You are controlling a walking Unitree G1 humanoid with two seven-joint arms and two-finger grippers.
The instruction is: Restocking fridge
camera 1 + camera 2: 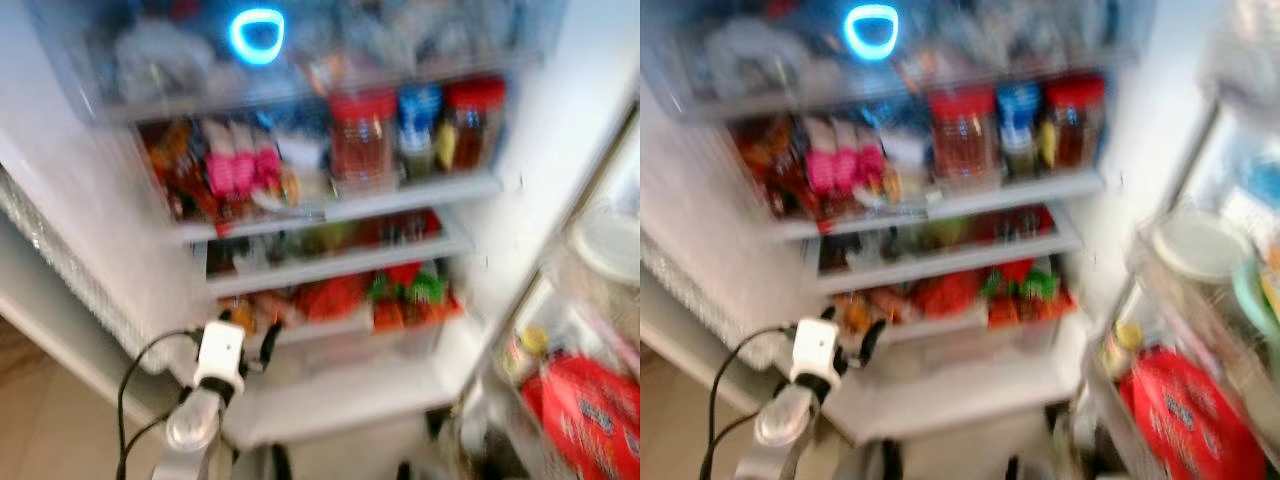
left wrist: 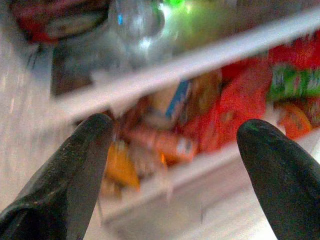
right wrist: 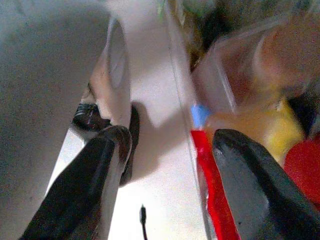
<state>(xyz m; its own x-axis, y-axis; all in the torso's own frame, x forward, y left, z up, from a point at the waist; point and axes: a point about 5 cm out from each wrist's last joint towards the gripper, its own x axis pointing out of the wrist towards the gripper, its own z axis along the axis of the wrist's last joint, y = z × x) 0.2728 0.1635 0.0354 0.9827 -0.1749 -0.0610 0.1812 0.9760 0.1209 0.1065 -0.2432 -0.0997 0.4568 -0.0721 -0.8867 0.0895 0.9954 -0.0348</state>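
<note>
Head views are showing me the open fridge (image 1: 90,230) with motion blur smearing everything. I'm picking the lowest packed shelf (image 1: 330,325) as my landmark: the left gripper (image 2: 172,145) is hovering just in front of its left end, jaws spread wide and holding nothing. Red and orange packets (image 2: 225,107) are lying on that shelf straight ahead of the left gripper. Two levels above it, red-lidded jars (image 1: 362,135) are standing beside a blue-lidded one (image 1: 418,125).

The right gripper (image 3: 167,165) is hanging low by the door rack (image 1: 560,400), to the right of and below that shelf, jaws also spread and empty, near a red bag (image 1: 590,415). I'm seeing no item in either gripper yet, so I'm judging that stock needs fetching first. To do this well, I'm recommending letting the body settle before reaching, then approaching level with the shelf edge.

Labels are probably printed, but nothing is readable through the blur.
</note>
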